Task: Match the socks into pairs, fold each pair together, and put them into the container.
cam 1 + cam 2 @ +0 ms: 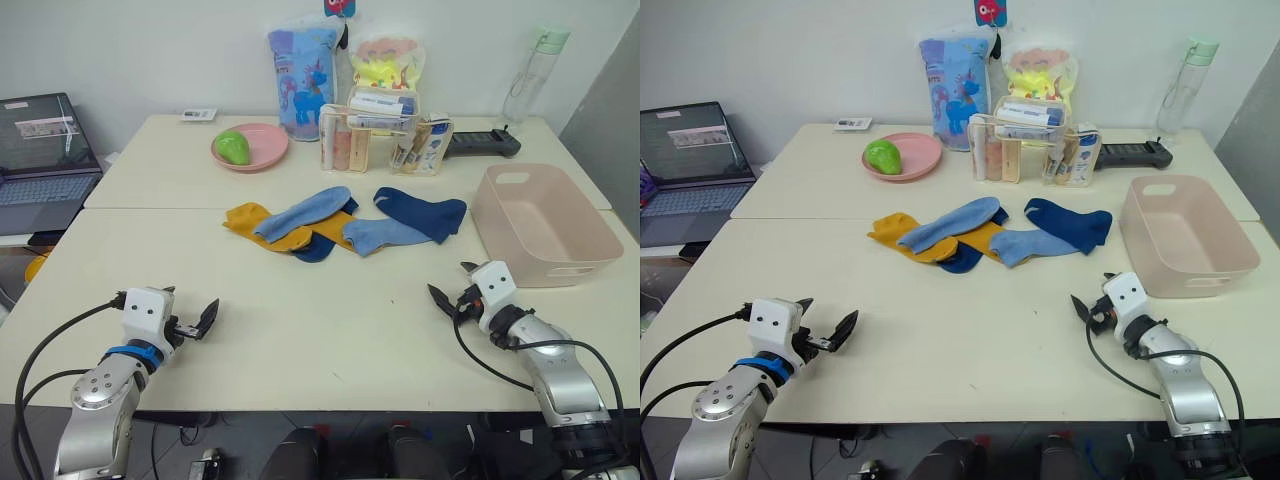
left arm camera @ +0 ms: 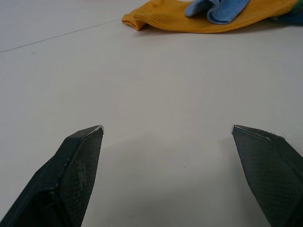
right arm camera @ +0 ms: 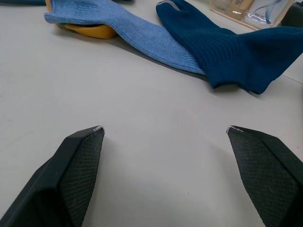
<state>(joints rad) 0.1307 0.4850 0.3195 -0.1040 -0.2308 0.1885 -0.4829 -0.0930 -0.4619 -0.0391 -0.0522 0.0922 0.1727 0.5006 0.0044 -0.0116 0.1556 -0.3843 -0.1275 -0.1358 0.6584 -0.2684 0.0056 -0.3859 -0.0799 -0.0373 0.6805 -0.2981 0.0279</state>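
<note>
Socks (image 1: 345, 224) lie in a loose overlapping heap at centre frame on the tabletop (image 1: 300, 330): mustard, light blue and navy mixed, none paired. Pale pink container (image 1: 540, 222) sits empty at right, right beside the heap. Left gripper (image 1: 190, 322) at lower left, fingers spread, nothing held. Right gripper (image 1: 452, 285) at lower right, fingers spread too, empty, near the container's front corner.

bare table (image 1: 330, 320) before socks (image 1: 340, 222), unobstructed
</note>
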